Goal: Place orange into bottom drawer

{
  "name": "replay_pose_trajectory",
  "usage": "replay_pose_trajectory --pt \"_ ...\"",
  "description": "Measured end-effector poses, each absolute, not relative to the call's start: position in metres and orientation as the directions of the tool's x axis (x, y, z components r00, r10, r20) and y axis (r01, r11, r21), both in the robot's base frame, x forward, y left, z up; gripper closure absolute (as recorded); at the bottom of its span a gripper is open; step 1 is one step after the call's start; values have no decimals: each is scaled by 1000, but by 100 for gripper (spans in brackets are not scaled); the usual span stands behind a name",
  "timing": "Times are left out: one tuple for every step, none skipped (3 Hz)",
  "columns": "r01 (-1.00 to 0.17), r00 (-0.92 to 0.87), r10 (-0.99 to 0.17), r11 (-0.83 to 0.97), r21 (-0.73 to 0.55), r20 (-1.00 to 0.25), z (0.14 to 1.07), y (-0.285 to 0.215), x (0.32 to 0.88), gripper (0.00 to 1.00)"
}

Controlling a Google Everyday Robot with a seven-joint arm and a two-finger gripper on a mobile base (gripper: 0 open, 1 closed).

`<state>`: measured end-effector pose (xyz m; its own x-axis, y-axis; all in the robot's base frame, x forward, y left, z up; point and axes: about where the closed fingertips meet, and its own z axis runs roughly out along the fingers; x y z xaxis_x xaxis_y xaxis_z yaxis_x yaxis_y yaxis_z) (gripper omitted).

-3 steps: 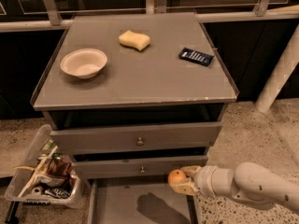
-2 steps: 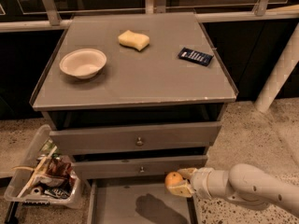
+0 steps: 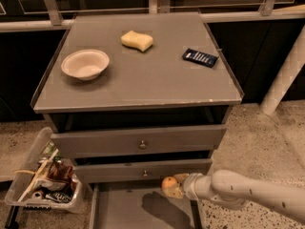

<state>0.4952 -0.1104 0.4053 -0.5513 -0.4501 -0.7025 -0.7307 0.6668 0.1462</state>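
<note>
Gripper (image 3: 175, 189) is clasping the orange (image 3: 167, 182) between its fingers, hanging just above the open bottom drawer (image 3: 116, 208), toward its back right, just below the middle drawer (image 3: 109, 171) front. Arm is reaching in from the right.

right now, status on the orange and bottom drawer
End effector over open bottom drawer, shut on orange. Orange in the air, not yet released. Nothing seen under it.
</note>
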Motion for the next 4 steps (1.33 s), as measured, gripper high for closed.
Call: replay_pose_trajectory --pt "-754 -498 -473 651 92 -727 359 -104 509 100" --pt "-805 -370 -494 594 6 -787 332 -100 507 100" --pt "-821 -265 -488 566 -70 -832 322 -114 499 100" --pt "-821 -266 -487 566 -70 -832 322 -114 499 100"
